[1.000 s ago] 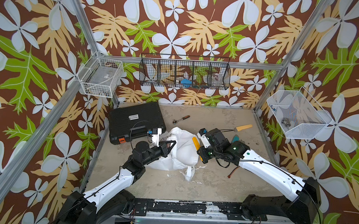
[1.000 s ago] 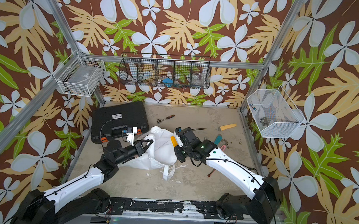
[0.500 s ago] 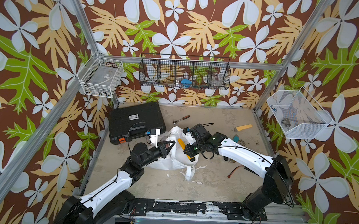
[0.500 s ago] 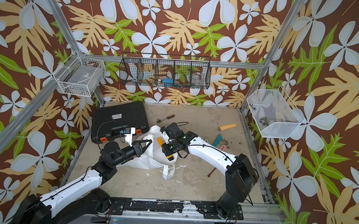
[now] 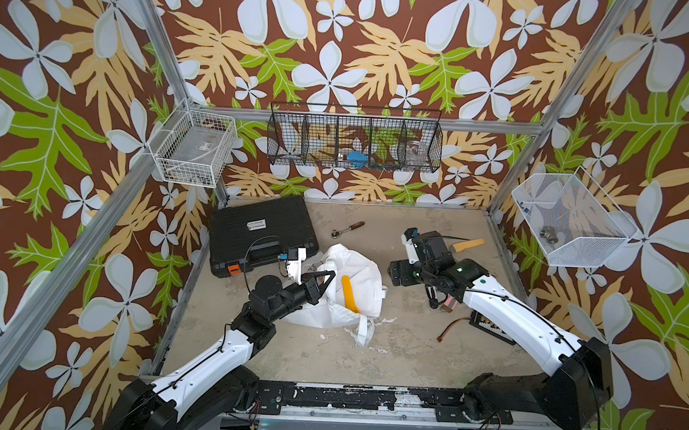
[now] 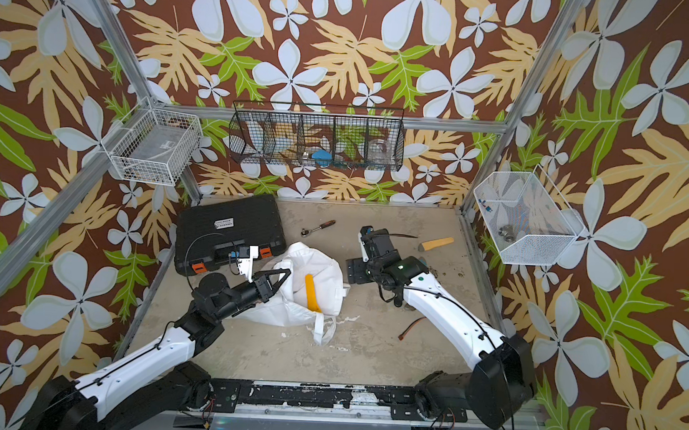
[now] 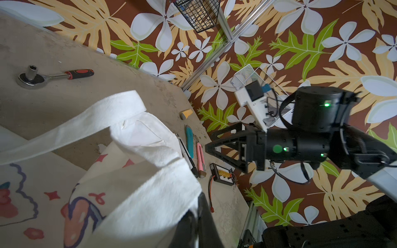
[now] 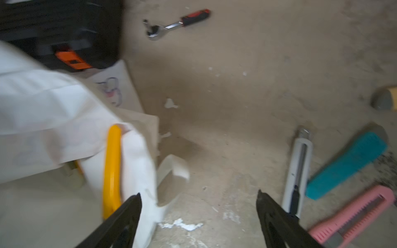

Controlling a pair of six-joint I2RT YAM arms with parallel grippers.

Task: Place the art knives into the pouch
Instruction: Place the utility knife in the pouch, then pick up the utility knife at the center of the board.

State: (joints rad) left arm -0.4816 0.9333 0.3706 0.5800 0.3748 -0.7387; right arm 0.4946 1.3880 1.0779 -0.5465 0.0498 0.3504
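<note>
The white pouch lies crumpled mid-table, and its cartoon print shows in the left wrist view. My left gripper is shut on the pouch's rim and holds the mouth up. The yellow art knife lies loose in the pouch's mouth between white folds. My right gripper stands open and empty, off to the right of the pouch and apart from the knife. It also appears in the left wrist view.
A black tool case sits at the back left and a ratchet behind the pouch. White, teal and pink cutters lie under the right arm, near a wooden-handled tool and a small board with a red wire.
My right gripper carried the yellow knife over the pouch, opened and let it go, then drew back to the right. The left gripper kept its hold on the pouch.
</note>
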